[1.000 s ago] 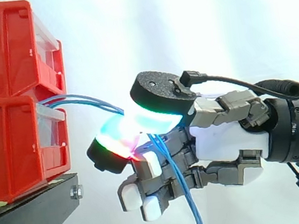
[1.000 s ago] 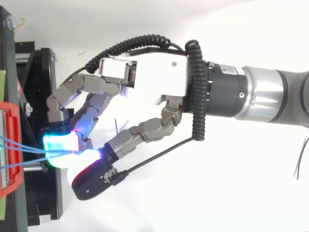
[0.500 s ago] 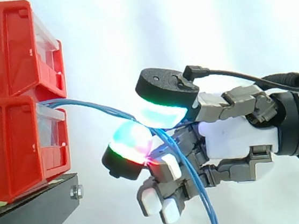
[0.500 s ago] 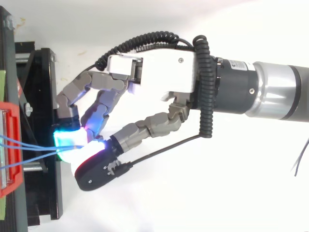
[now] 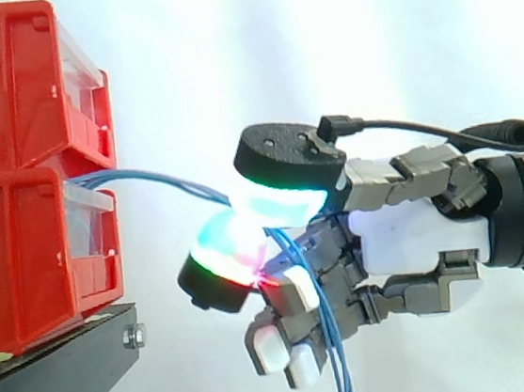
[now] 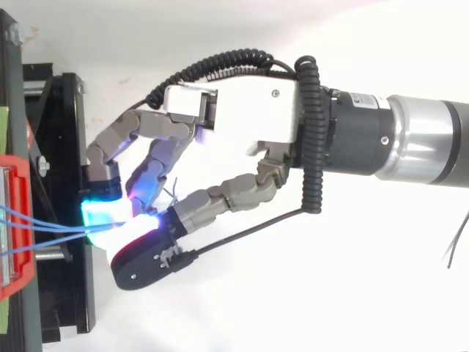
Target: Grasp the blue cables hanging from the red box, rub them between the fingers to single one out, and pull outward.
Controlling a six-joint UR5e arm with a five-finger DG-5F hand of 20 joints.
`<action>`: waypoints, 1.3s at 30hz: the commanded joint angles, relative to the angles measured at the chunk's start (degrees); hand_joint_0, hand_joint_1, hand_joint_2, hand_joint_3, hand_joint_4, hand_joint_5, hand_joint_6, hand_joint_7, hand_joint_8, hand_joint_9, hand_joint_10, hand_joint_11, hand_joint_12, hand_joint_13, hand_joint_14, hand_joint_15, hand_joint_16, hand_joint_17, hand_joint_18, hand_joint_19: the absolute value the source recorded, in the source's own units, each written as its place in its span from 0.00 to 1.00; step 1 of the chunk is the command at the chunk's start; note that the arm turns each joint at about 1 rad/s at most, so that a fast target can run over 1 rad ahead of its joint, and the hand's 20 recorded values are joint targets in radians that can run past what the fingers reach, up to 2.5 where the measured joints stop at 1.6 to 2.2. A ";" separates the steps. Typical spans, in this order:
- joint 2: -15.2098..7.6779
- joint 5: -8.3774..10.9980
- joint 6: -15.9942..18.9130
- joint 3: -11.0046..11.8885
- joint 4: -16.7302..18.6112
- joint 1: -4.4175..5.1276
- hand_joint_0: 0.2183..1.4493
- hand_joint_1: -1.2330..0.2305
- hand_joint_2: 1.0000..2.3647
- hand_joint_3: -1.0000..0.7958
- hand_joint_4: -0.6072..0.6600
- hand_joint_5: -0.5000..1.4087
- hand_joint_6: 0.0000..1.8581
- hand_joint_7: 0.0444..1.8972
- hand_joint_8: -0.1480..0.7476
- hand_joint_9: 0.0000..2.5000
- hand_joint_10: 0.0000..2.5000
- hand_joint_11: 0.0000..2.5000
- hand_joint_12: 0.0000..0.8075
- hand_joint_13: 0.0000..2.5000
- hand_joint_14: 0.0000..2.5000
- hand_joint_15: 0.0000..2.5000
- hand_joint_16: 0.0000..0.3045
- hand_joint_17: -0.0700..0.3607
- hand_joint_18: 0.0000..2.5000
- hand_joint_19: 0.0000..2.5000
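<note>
Thin blue cables (image 5: 161,178) come out of the lower red bin (image 5: 32,251) and run right into my hand (image 5: 419,244). In the side view the thumb pad, glowing green and cyan, presses down onto a fingertip (image 5: 226,257) glowing cyan and red, with the cables pinched between them. Below the pinch the cables (image 5: 335,339) hang down past the curled lower fingers. From above, the blue cables (image 6: 44,231) stretch from the bin's front (image 6: 15,220) to the glowing pads, and my hand (image 6: 242,110) reaches in from the right.
A second red bin (image 5: 12,82) is stacked on the lower one. Both stand on a black stand (image 5: 64,370) at the left. A white curtain lies behind, with open space under and right of the hand.
The hand drew right, away from the bins, between the first two frames. Since then the thumb pad has pressed closer onto the fingertip and the hanging cables have swung left.
</note>
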 commanded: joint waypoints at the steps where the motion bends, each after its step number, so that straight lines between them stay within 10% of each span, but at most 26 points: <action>1: -0.08 0.12 -0.07 1.03 -0.43 0.08 0.30 0.32 0.00 0.29 0.60 0.18 0.45 0.46 0.52 0.47 0.01 0.36 0.49 0.39 0.01 0.25 0.17 0.43 0.32 0.29; 14: -0.08 1.44 3.36 1.03 -2.19 0.60 0.30 0.32 0.00 0.31 0.61 0.20 0.34 0.57 0.52 0.45 0.01 0.35 0.49 0.38 0.01 0.25 0.17 0.43 0.32 0.30; 19: -0.08 2.67 3.62 -2.13 0.80 1.39 0.31 0.32 0.00 0.31 0.61 0.20 0.35 0.54 0.52 0.46 0.01 0.35 0.49 0.38 0.01 0.25 0.17 0.43 0.32 0.30; 39: -0.08 2.76 3.71 -1.96 1.85 1.57 0.35 0.27 0.02 0.52 0.48 0.17 0.48 0.46 0.51 0.46 0.01 0.42 0.49 0.29 0.01 0.22 0.17 0.44 0.27 0.28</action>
